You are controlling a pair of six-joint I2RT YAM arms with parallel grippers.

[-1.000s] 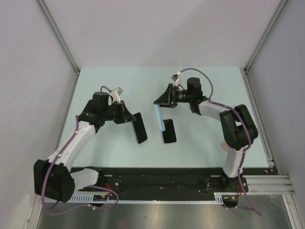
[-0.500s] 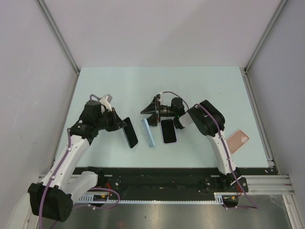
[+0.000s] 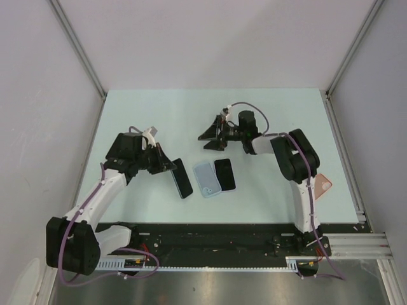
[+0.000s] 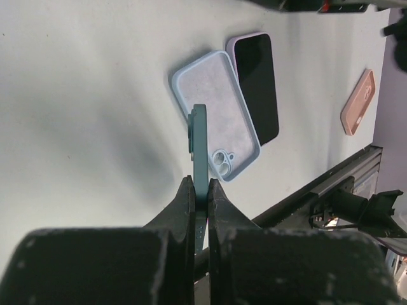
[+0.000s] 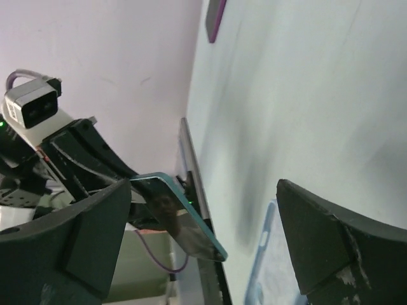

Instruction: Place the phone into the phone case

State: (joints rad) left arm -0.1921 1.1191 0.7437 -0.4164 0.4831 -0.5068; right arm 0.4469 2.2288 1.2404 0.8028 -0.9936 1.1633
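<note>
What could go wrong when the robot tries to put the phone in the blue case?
1. The left end effector pinches the phone only by one thin edge, so it might tilt or slip when pushed down.
2. Nothing holds the blue case, so it may slide instead of snapping on.
3. A second phone lies right beside the case and could get bumped.

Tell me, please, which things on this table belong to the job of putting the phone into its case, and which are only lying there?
For the job:
- phone, gripped on edge in the left hand
- light blue case, flat on the table, open side up

Only lying about:
- black phone with a lilac rim, right beside the blue case
- pink case, far right
</note>
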